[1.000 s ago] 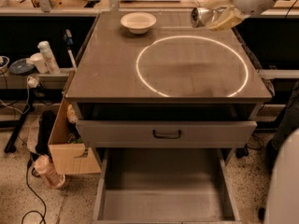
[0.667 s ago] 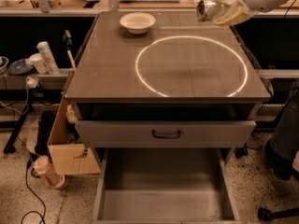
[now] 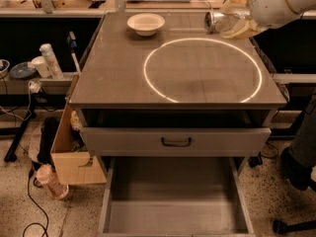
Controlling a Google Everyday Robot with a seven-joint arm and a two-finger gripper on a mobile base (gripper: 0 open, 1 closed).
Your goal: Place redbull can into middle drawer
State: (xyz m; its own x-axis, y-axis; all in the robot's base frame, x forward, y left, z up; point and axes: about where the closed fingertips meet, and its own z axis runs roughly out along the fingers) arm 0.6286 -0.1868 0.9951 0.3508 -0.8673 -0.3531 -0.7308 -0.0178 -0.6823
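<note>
Gripper (image 3: 233, 24) clenched on small silvery redbull can (image 3: 213, 20) above grey-brown table (image 3: 118, 78) far right corner. Carry step; next likely bring it forward, lower into open wide grey middle drawer (image 3: 173, 206).

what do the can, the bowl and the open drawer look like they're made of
The redbull can, held by the claw over the far right corner of the table: thin silvery metal, with a shiny glint. The white bowl: probably ceramic or plastic, with a smooth, even surface. The middle drawer: likely grey painted metal, with a flat, dull floor.
</note>
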